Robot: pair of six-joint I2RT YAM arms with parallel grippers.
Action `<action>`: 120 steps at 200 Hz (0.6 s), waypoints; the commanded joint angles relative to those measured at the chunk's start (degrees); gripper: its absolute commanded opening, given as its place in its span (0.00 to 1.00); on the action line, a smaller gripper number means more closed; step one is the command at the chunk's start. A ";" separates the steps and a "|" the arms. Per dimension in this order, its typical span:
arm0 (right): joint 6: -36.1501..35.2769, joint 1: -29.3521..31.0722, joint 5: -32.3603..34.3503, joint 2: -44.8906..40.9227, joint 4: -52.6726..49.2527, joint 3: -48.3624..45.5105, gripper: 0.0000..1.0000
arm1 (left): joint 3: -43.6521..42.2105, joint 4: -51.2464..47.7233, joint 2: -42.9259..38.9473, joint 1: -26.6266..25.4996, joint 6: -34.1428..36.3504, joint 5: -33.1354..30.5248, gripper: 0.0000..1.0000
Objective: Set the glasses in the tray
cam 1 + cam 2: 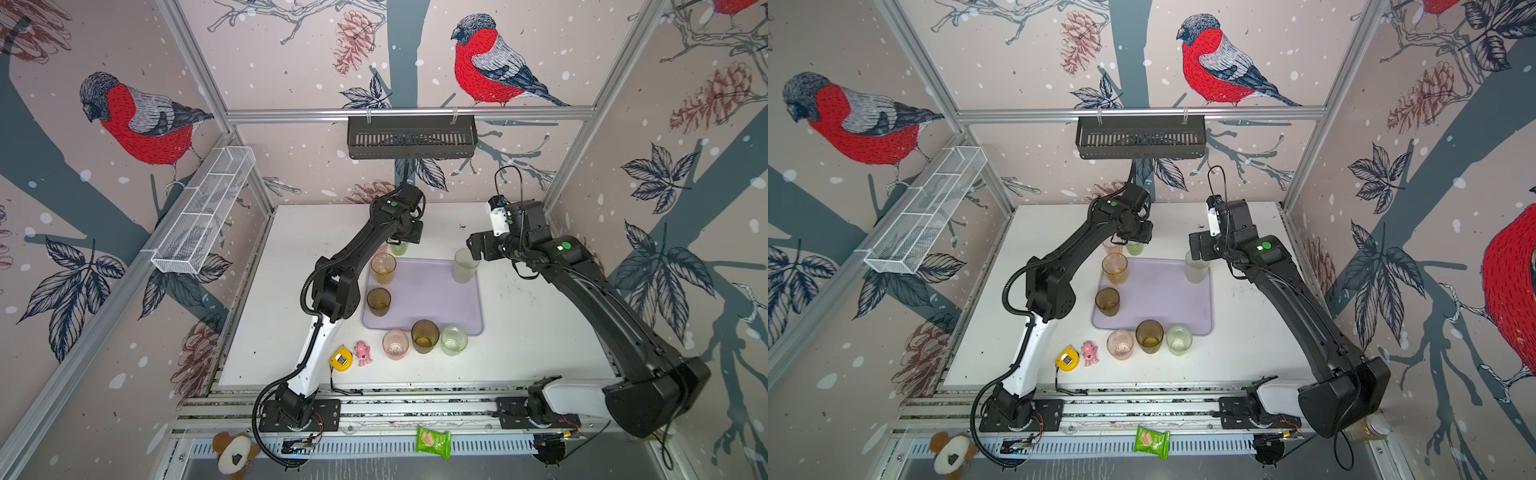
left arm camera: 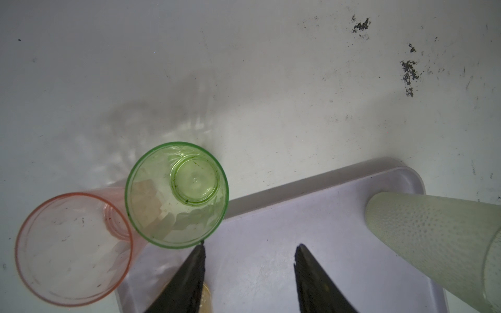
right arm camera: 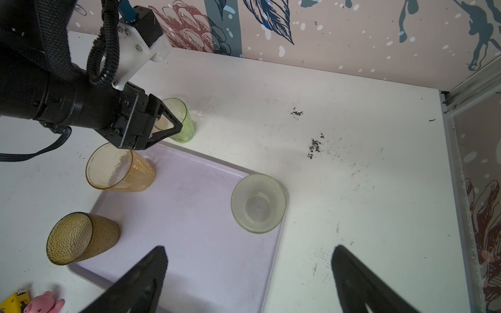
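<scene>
The pale-lavender tray (image 1: 428, 299) lies mid-table. A tall frosted glass (image 1: 465, 266) stands in its far right corner, just below my open right gripper (image 3: 249, 248). Amber (image 1: 383, 268) and brown (image 1: 378, 301) glasses stand at its left edge. Pink (image 1: 395, 344), brown (image 1: 424, 336) and pale green (image 1: 454, 340) glasses line its front edge. Behind the far left corner stand a green glass (image 2: 176, 195) and a pink glass (image 2: 73, 249). My left gripper (image 2: 250, 248) hovers open over the tray with nothing between its jaws. One fingertip (image 2: 199, 252) is at the green glass's rim.
A yellow tape measure (image 1: 341, 357) and a pink toy figure (image 1: 364, 353) lie at the front left. A black slatted basket (image 1: 411, 137) hangs on the back rail and a white wire basket (image 1: 205, 212) on the left wall. Dark crumbs (image 3: 314, 146) dot the far table.
</scene>
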 commanded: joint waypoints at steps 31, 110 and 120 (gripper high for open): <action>1.22 0.01 1.58 -0.80 0.96 0.45 0.97 | 0.03 3.43 0.96 0.34 1.98 -0.45 0.50; 0.85 -0.22 2.31 -0.56 1.09 0.63 0.98 | 0.09 5.38 2.84 0.48 2.43 -0.61 0.46; 0.94 -0.25 2.33 -0.45 1.17 0.63 0.98 | 0.11 5.49 3.07 0.49 2.52 -0.81 0.45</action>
